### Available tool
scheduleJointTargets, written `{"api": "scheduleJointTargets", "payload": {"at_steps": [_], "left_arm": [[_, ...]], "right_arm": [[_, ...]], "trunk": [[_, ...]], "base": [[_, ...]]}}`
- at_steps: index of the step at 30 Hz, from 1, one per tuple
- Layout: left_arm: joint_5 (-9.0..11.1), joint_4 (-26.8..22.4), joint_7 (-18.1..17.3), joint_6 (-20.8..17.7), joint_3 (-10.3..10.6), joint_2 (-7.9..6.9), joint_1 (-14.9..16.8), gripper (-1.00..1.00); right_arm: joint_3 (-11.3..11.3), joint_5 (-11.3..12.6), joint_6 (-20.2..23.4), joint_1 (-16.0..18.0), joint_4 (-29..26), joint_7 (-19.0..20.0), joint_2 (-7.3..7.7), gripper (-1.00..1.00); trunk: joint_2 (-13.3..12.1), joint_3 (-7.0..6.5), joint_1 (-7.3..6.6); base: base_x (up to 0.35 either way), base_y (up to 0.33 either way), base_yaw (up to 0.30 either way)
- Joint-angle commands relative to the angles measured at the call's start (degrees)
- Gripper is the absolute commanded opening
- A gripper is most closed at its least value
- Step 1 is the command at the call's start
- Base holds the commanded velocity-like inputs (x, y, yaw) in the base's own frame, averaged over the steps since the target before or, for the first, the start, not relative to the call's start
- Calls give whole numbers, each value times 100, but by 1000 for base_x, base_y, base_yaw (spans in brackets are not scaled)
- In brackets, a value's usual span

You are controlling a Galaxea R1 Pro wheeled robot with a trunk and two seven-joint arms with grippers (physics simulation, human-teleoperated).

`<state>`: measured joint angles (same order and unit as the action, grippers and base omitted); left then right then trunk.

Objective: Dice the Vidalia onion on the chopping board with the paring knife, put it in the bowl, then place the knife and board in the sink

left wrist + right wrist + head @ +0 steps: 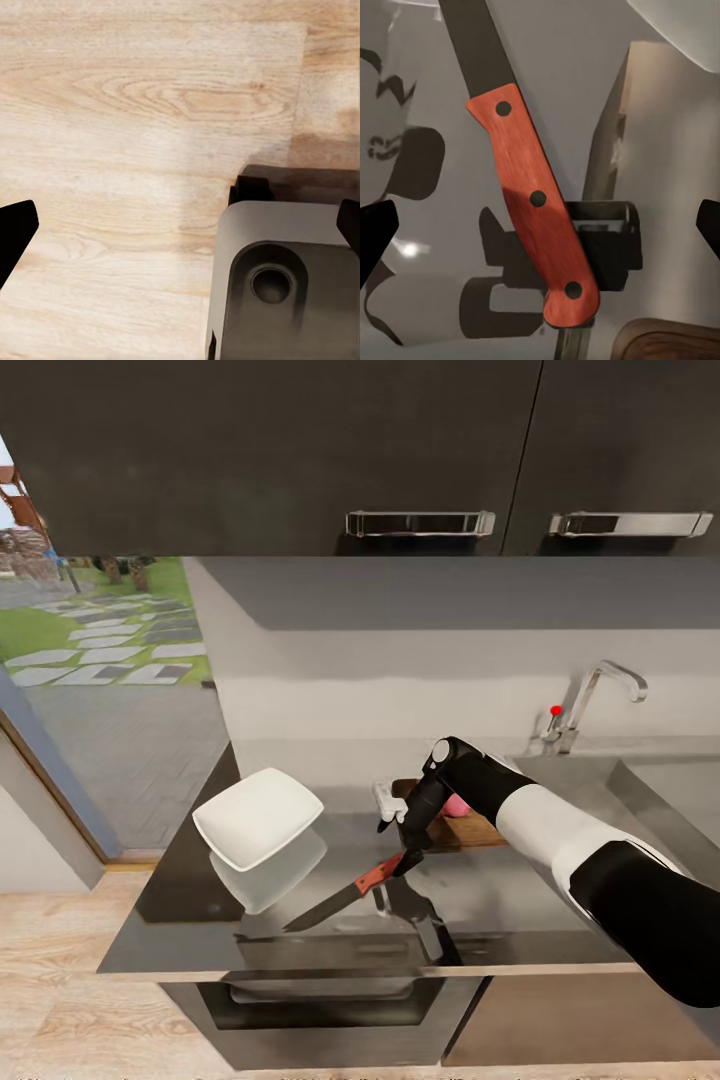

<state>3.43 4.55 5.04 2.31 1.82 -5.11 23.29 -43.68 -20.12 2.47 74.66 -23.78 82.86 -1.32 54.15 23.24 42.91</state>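
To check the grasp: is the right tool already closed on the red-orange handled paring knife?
No: the red-orange handled paring knife lies on the glossy grey countertop between spread fingertips.

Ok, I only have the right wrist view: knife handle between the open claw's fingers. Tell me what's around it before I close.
Observer: From the head view, the paring knife lies flat on the countertop, with the bowl on its left, apart from it.
Operator: Give me the board.
Observer: The chopping board lies beyond the right claw. A pink thing sits on it, partly hidden by the arm.
Operator: Now the other arm.
Observer: The left claw is open, over the wooden floor.
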Motion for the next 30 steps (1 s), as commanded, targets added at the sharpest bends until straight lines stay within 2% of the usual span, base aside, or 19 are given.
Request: {"api": "scheduleJointTargets", "payload": {"at_steps": [1,21,30], "left_arm": [[35,18,6,24,20,1,9,100],[35,18,14,24,20,1,9,100],[35,18,15,24,19,1,9,100]], "right_arm": [[-9,-10,26,5,-4,13,0,100],[-9,-1,4,5,5,11,9,100],[-9,-1,-191,5,201,3,-4,100]], "trunk": [[5,15,0],[5,188,0],[5,267,0]], "base": [[0,0,0],[0,0,0],[0,0,0]]}}
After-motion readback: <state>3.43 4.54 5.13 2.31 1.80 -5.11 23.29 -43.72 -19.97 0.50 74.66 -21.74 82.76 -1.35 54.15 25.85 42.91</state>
